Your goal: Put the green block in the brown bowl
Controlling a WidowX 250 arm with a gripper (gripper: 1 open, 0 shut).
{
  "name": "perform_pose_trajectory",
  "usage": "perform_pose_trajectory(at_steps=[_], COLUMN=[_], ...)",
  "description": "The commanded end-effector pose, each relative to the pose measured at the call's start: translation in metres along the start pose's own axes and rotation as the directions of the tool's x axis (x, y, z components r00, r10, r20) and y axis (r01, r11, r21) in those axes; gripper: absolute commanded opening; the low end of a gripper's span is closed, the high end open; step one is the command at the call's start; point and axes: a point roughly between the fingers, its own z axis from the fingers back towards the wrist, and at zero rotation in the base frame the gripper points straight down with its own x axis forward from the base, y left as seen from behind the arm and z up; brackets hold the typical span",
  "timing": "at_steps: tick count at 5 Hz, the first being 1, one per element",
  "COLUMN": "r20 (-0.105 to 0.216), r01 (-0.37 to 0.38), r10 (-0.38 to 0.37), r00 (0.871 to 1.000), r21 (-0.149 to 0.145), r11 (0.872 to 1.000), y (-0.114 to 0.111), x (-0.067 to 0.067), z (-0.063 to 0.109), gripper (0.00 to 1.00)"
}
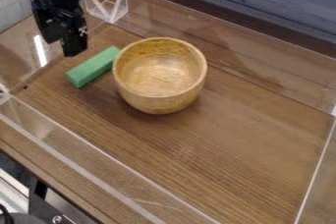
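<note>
The black two-fingered claw (69, 55) is hanging at the left with its fingers spread wide and nothing between them, just left of the small bright green rectangular block (92, 66). The block is lying on the brown wooden table (230, 135), slanting, its near end pointing left. Doing this well probably means shifting right, centring over the block and closing across its narrow sides, while keeping the right finger off the round light-brown wooden bowl (159, 75), which is sitting beside it, right.
</note>
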Motion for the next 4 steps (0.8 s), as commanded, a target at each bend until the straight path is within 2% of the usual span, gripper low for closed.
perform_pose_trajectory(at_steps=[1,3,4], r20=[0.038,0.043,0.043], r01=[-0.063,-0.103,-0.079], r10=[0.062,0.102,0.079], r00=[0.997,0.994,0.996], r21=[0.025,0.012,0.009], r11=[0.998,0.995,0.997], y=[0.011,0.007,0.003], x=[0.002,0.021,0.030], z=[0.003,-0.031,-0.036], gripper=[1.00,1.00,1.00])
